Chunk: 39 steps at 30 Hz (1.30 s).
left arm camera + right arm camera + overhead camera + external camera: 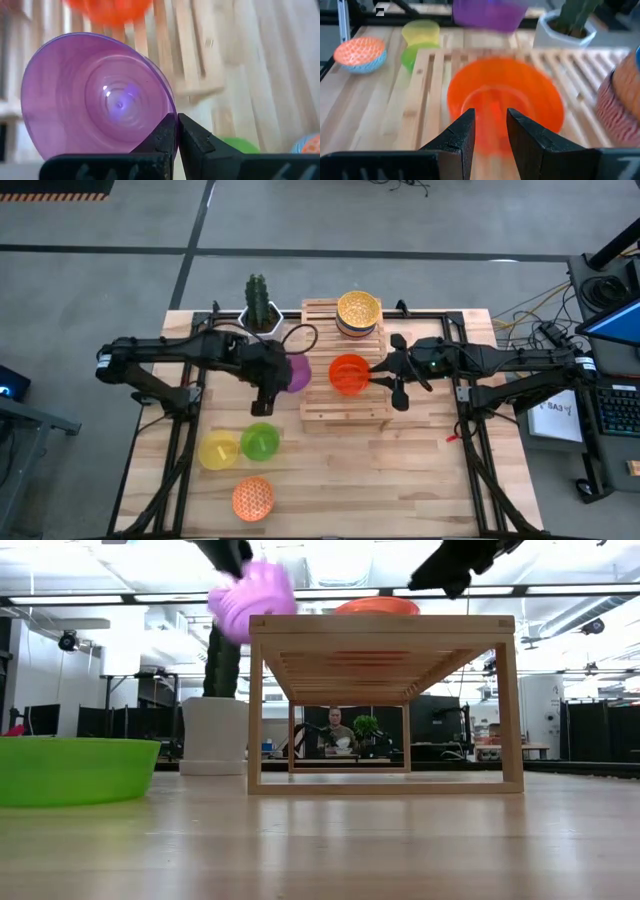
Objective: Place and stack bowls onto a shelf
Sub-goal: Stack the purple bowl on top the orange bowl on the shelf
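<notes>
Green bowl (72, 769) on table, left gripper (177, 131) clamped on purple bowl (95, 97), right gripper (490, 131) apart.

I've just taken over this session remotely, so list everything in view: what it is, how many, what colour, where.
purple bowl: one, purple, held tilted in the air at the shelf's left edge
red-orange bowl: one, red-orange, on the shelf
stacked bowls: one stack, yellow lattice bowl on top, at the shelf's far end
green bowl: one, green, on the table
yellow bowl: one, yellow, beside the green one
orange lattice bowl: one, orange, near edge of the table
shelf: one, light wood, slatted, mid-table
cactus pot: one, white, left of the stack
left gripper: shut on the purple bowl's rim
right gripper: open, at the red-orange bowl
</notes>
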Each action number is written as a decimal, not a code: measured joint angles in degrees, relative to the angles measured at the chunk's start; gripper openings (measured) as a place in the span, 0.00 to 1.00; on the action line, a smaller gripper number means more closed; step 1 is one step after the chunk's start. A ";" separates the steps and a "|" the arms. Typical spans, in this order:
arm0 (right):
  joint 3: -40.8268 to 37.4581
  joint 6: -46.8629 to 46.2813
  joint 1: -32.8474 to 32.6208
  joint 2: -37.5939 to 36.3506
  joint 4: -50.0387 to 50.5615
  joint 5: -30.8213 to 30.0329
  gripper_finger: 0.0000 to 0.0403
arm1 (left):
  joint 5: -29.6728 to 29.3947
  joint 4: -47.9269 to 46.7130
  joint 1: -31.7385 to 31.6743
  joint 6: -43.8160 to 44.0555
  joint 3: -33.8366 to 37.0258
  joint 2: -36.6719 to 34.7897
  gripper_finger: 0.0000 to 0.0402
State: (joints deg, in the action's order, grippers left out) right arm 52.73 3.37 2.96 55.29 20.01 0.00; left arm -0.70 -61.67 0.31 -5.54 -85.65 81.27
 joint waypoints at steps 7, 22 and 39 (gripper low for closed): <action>-0.07 -4.32 -2.57 -0.81 6.74 -0.06 0.25 | -0.88 10.37 0.07 -4.57 -5.63 3.61 0.00; -3.76 -8.83 -13.44 -7.10 6.33 -7.96 0.25 | -0.76 16.36 0.04 -12.04 -14.00 16.57 0.00; -3.85 -10.24 -16.34 -5.89 4.51 -8.18 0.25 | -1.84 12.33 -0.08 -12.99 -19.65 21.58 0.00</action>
State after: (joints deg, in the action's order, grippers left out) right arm 48.88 -6.87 -13.39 49.40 24.52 -8.19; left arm -2.55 -49.34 0.23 -18.52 -105.30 102.85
